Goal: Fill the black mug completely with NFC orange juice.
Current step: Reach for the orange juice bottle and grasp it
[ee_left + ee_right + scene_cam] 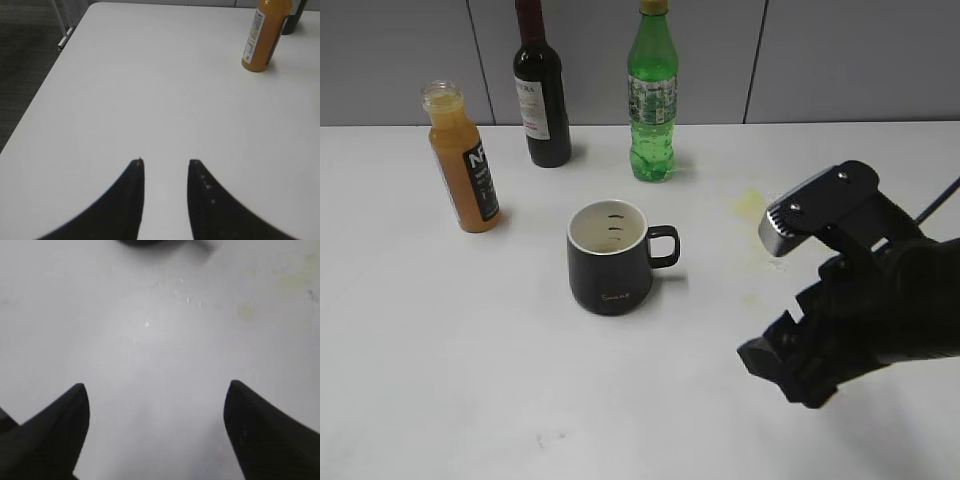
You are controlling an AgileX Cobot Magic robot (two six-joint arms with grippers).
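The black mug stands upright mid-table with its handle to the right; its cream inside looks empty. The NFC orange juice bottle stands uncapped at the back left, nearly full. It also shows in the left wrist view, far ahead and to the right of my left gripper, which is open and empty over bare table. My right gripper hovers low at the front right, right of the mug. In the right wrist view it is open wide and empty; only the mug's dark edge shows at the top.
A dark wine bottle and a green soda bottle stand at the back behind the mug. A faint yellow stain marks the white table right of the mug. The table's left edge drops to dark floor.
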